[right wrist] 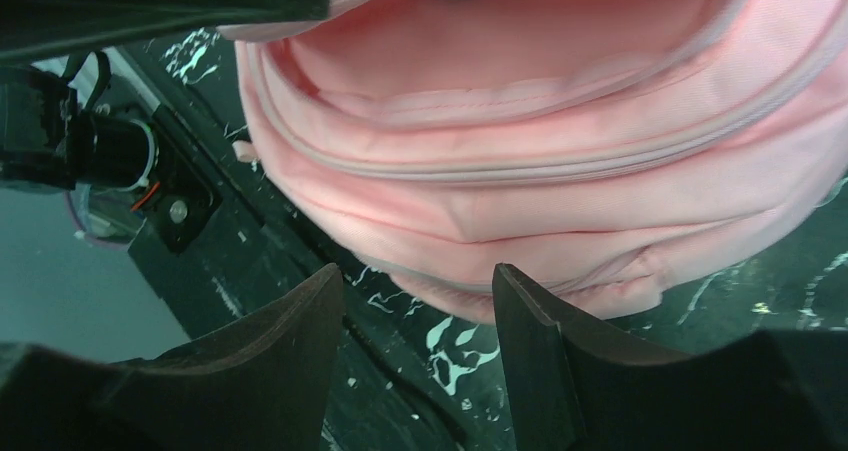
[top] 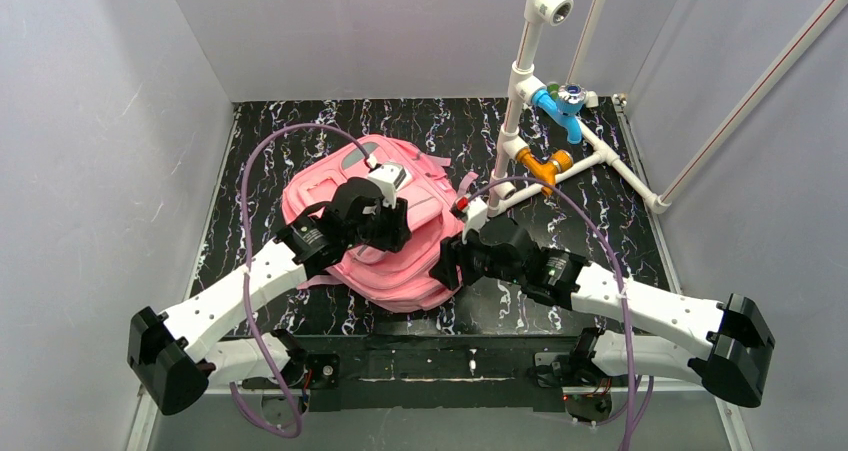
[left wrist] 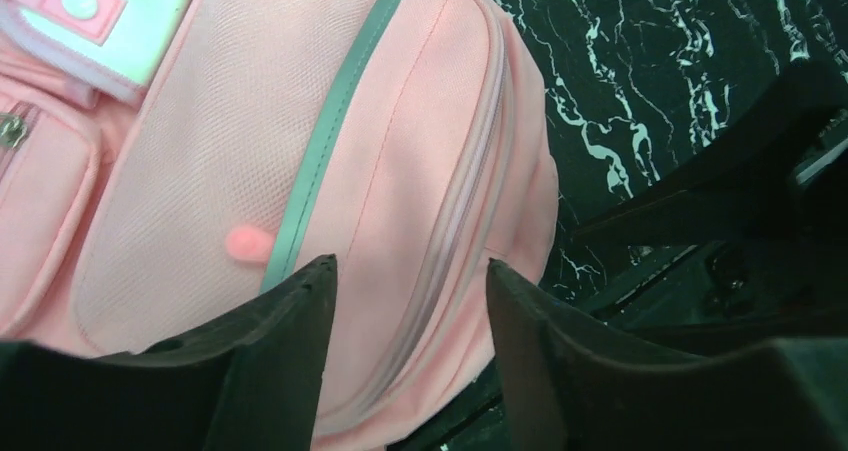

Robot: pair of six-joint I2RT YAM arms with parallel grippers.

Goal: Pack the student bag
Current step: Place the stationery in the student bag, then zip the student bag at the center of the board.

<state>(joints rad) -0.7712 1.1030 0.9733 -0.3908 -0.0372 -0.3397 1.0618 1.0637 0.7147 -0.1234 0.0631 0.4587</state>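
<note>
Student bag (top: 395, 271) lies flat on the black marbled table (top: 440, 131), directly under my left gripper (top: 393, 229) and just ahead of my right gripper (top: 450, 266), which sits at the bag's near edge. Left wrist view: left gripper (left wrist: 410, 271) has its jaws apart with nothing between them, hovering close over the bag's pink front panel (left wrist: 400, 171). A grey strip (left wrist: 330, 121) runs ahead of its left finger, the white patch (left wrist: 120, 21) is farther ahead and to the left, and one zip line (left wrist: 460, 211) passing between the fingers looks drawn closed. Right wrist view: right gripper (right wrist: 418, 276) is also spread and holding nothing, well above the table, with the bag's rounded end (right wrist: 560, 191) just beyond the fingertips. A lower zip there looks closed, while above it a pink fold gapes like an open mouth; I can't tell whether that is the main compartment. I see no loose items anywhere near either gripper, only the white pipe rig (top: 520, 101) with a blue valve (top: 556, 106) and an orange fitting (top: 548, 164), well beyond the right gripper. My read: loading is probably finished or nothing is staged. What may remain is checking and closing that gaping opening.
</note>
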